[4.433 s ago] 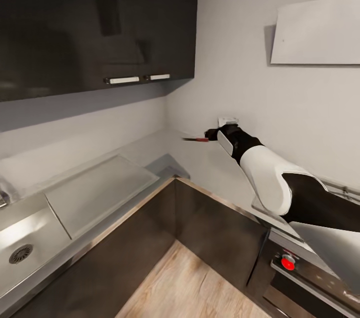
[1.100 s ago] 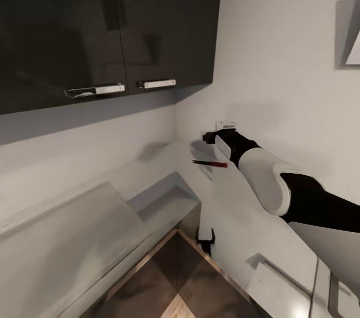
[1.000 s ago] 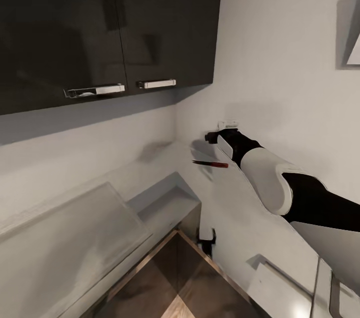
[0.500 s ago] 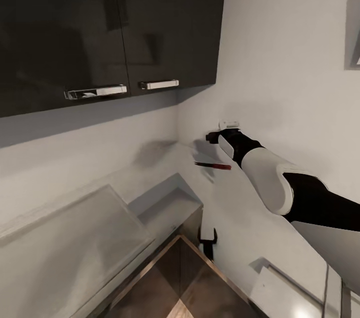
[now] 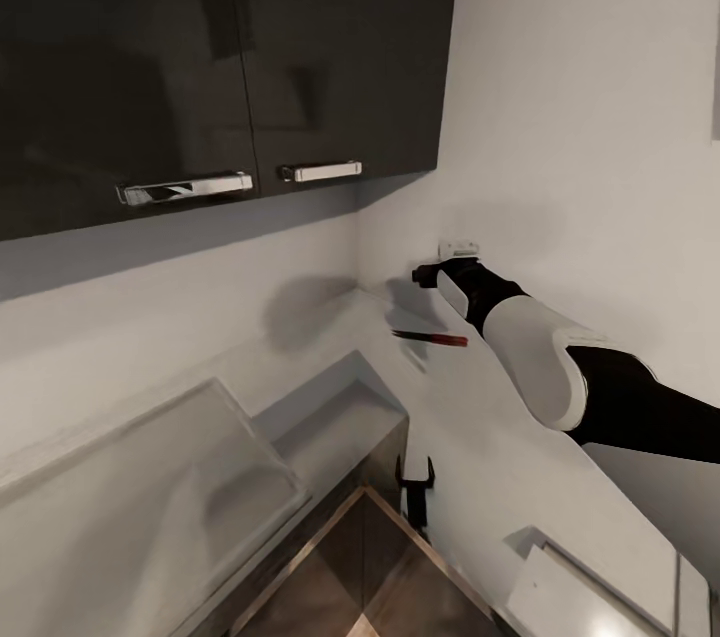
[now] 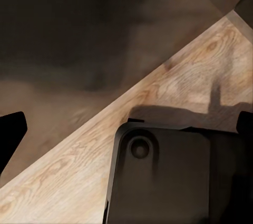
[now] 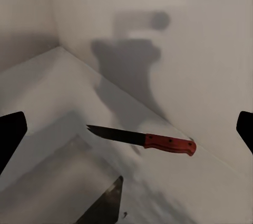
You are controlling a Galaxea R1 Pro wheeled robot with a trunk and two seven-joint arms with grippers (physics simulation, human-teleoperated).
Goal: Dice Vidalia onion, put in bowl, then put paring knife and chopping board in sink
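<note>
Right gripper (image 7: 126,129): jaws wide apart, empty, fingertips flanking the slim paring knife with dark blade and red handle (image 7: 143,139). The knife lies flat on the glossy grey countertop (image 5: 470,437), near the corner wall, just beside the right gripper (image 5: 425,275). Left gripper (image 6: 126,129): jaws apart, empty, facing wood-grain floor (image 6: 174,92).

Risk: thin handle flat on a hard slab; a shallow descent may pinch off-centre and skid the knife toward the wall.

Versus 4.4 s ago: the knife was on the countertop; still there. Camera has shifted.
</note>
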